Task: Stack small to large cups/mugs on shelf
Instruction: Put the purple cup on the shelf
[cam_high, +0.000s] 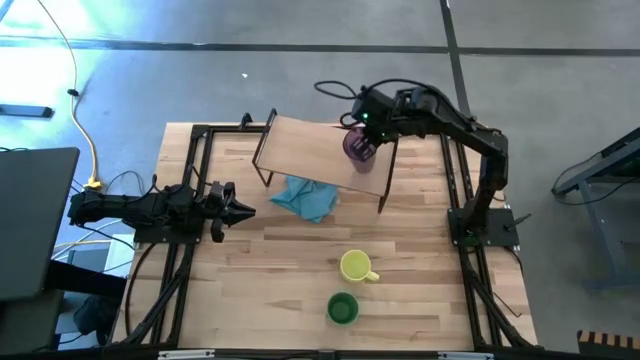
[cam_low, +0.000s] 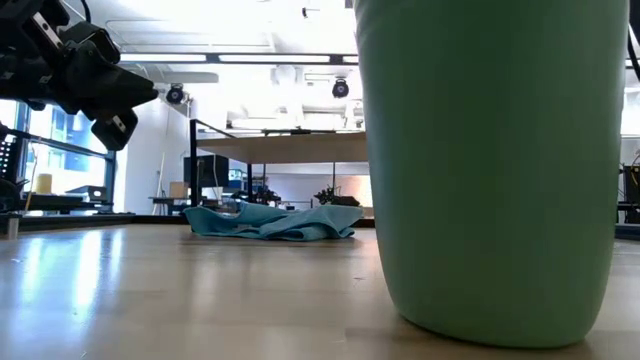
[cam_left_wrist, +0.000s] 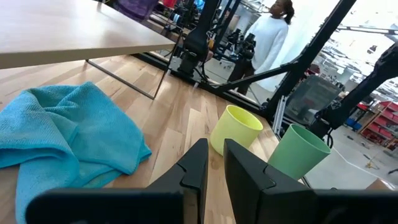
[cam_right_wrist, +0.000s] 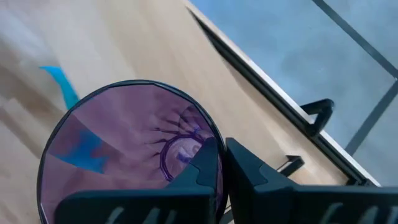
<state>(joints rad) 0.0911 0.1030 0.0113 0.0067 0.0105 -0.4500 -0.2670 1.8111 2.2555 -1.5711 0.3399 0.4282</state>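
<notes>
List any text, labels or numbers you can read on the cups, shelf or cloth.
None can be read: the translucent purple tumbler, short yellow mug, green handleless cup, light wooden shelf and crumpled blue cloth are all plain.

Probably workshop (red shelving (cam_left_wrist: 376, 121))

no readable text anywhere, no labels or brand marks on the cups, nothing printed on the shelf or tabletop, no numbers or signs legible in the room behind, background shelving too blurry to make out any lettering
</notes>
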